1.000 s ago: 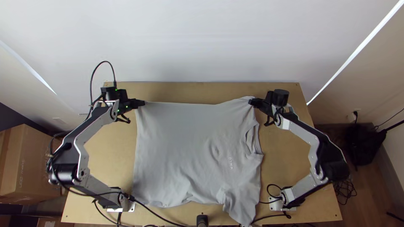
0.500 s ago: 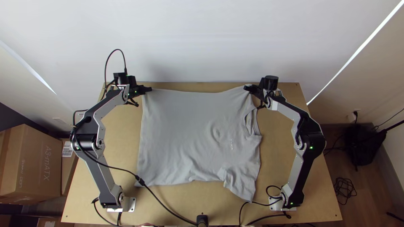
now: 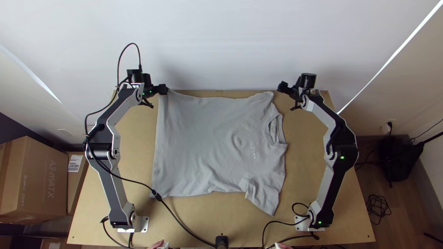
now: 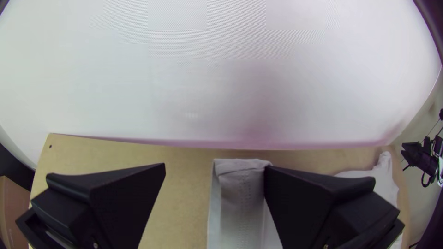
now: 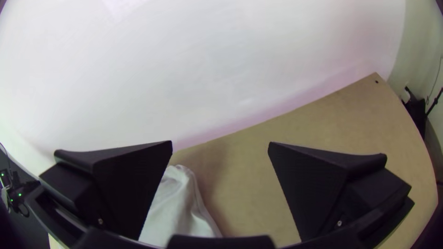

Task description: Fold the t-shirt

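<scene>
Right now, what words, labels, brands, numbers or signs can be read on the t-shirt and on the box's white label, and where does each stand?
Chest of the t-shirt: a short row of pale letters, too small to read.
Inside its collar: a small mark, too small to read.
White label on the cardboard box: print too small to read.

Print on carton (image 3: 39, 177) and t-shirt (image 3: 203, 143) (tiny, seemingly letters); white label (image 3: 74, 163) on second box (image 3: 74, 186).

Light wooden table (image 3: 305, 157) beneath my two arms.
On it, a grey t-shirt (image 3: 198, 147) lies mostly spread, wrinkled, neckline (image 3: 273, 131) toward my right; my bases (image 3: 144, 224) stand near its near edge.
</scene>
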`<act>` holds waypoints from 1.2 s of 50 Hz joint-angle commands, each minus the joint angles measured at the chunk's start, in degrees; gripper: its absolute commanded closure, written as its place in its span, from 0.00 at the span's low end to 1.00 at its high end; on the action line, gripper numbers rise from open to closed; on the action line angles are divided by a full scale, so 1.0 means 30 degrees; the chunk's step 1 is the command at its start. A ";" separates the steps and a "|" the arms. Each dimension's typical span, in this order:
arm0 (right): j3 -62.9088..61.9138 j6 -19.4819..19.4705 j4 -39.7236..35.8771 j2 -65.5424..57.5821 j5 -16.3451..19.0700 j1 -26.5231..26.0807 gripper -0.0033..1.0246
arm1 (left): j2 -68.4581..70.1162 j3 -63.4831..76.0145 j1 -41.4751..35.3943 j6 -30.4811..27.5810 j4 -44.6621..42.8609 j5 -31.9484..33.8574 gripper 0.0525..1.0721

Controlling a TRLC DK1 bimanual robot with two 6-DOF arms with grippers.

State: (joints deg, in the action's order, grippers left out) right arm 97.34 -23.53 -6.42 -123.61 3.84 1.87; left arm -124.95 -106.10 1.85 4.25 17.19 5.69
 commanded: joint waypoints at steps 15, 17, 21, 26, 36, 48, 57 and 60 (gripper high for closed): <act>0.0073 -0.1063 -0.9141 0.7015 0.0948 -0.1560 0.04 | 0.4441 -0.1194 0.1171 0.0106 0.5315 0.0827 0.05; -0.0220 -0.1063 -0.9961 0.7952 0.1563 -0.1766 0.04 | 0.4559 -0.1429 0.1494 0.0575 0.6516 0.2350 0.05; -0.1333 -0.1063 -1.0782 0.9827 0.2706 -0.2293 0.04 | 0.4646 -0.1487 0.1787 0.1161 0.7981 0.3610 0.05; -0.3091 -0.1034 -1.1221 1.2405 0.3497 -0.2967 0.04 | 0.4588 -0.1370 0.1845 0.1249 0.9768 0.4401 0.05; -0.7984 -0.0829 -1.1778 1.8030 0.5167 -0.3904 0.04 | 0.4207 -0.0901 0.2138 0.2274 1.1994 0.8004 0.05; -1.1470 0.2511 -1.9688 2.0550 0.6046 -0.3582 0.04 | 0.7078 0.0681 0.2373 0.2655 1.1994 0.8004 0.05; -1.3257 0.3624 -2.1944 2.1165 0.6163 -0.3523 0.10 | 1.0037 0.1442 0.3046 0.2479 1.2317 0.8210 0.05; -1.4019 0.4005 -2.1944 2.1077 0.6339 -0.3318 0.14 | 1.1004 0.1442 0.3193 0.2421 1.2610 0.8415 0.05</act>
State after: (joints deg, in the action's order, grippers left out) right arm 58.85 -14.63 -71.20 -61.12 21.98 -9.02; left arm -98.32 -103.00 10.41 10.94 53.52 29.47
